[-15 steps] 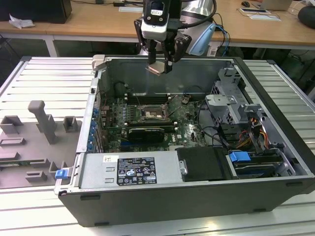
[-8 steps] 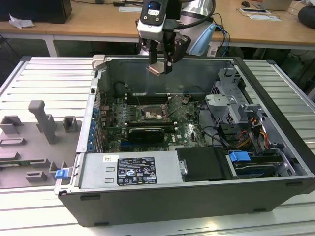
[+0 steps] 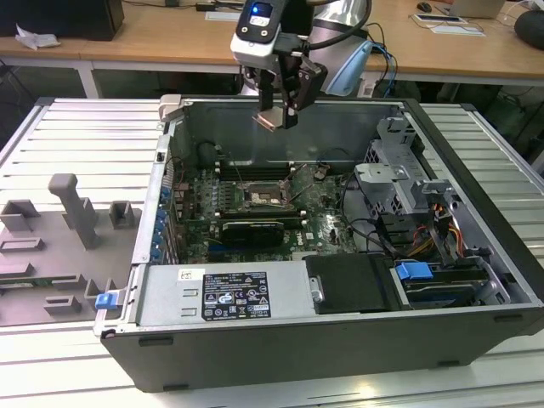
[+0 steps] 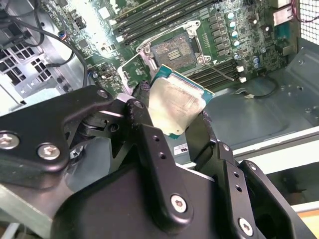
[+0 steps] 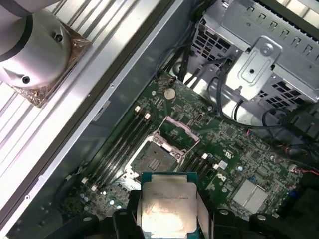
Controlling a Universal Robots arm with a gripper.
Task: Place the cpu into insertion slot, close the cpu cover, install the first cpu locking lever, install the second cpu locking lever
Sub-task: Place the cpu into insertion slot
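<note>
My gripper [image 3: 276, 115] hangs above the green board of the open computer case, shut on the cpu [image 3: 269, 120]. In both wrist views the cpu [image 4: 177, 107] [image 5: 167, 206] sits between the black fingers [image 4: 142, 94], its pale metal top and green edge showing. The insertion slot [image 3: 263, 198] [image 4: 174, 48] [image 5: 152, 158] lies below on the green board, its dark centre bare. Beside the slot, the cpu cover [image 4: 130, 69] [image 5: 179, 130] is swung open. A clear gap separates the cpu from the slot.
Long memory slots [image 5: 124, 142] run along both sides of the socket. A black card [image 3: 251, 229] lies in front of it. A metal drive cage [image 3: 391, 183] with cables and a power supply [image 3: 225, 293] fill the case. A grey fixture plate [image 3: 59, 246] lies at the exterior view's left.
</note>
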